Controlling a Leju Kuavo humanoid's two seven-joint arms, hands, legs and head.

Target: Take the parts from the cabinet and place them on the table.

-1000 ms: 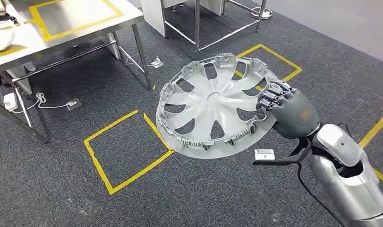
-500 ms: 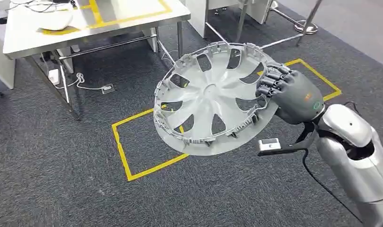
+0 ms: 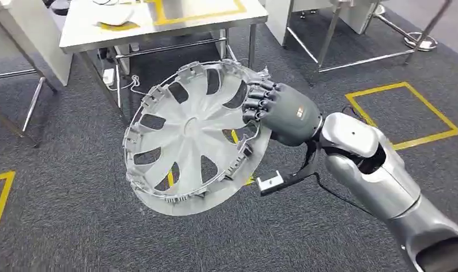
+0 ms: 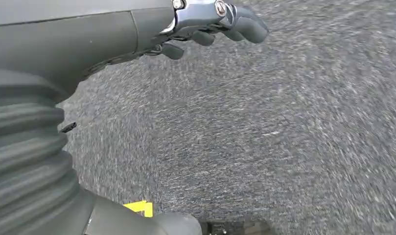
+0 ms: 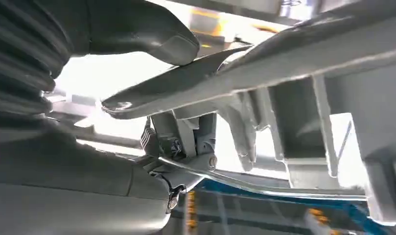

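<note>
1. Above the dark grey carpet (image 3: 73, 215), a large round silver-grey plastic wheel cover (image 3: 187, 136) with curved spoke openings hangs in the air, tilted, its ribbed inner side with clips around the rim facing the head camera.
2. At the cover's rim on the robot's right side, the right hand (image 3: 280, 110) grips it: dark fingers (image 3: 255, 102) curl over the edge onto the inner face.
3. From the right wrist camera, the thick grey thumb (image 5: 156, 39) presses against the thin edge of the cover (image 5: 293, 58), with the fingers closed on the other side.
4. Behind the hand, the silver right arm (image 3: 373, 170) reaches in from the lower right, with a black cable and a small white block just beside the wrist.
5. Over blurred carpet (image 4: 264, 137), the left hand (image 4: 205, 24) hangs holding nothing, its dark fingers loosely bent and apart.
6. Beyond the cover stands a steel-topped table (image 3: 175, 25) with metal legs, marked with yellow tape, and a white object (image 3: 116, 17) lies on it.
7. Yellow tape squares (image 3: 407, 113) mark the carpet to the right and at the far left edge.
</note>
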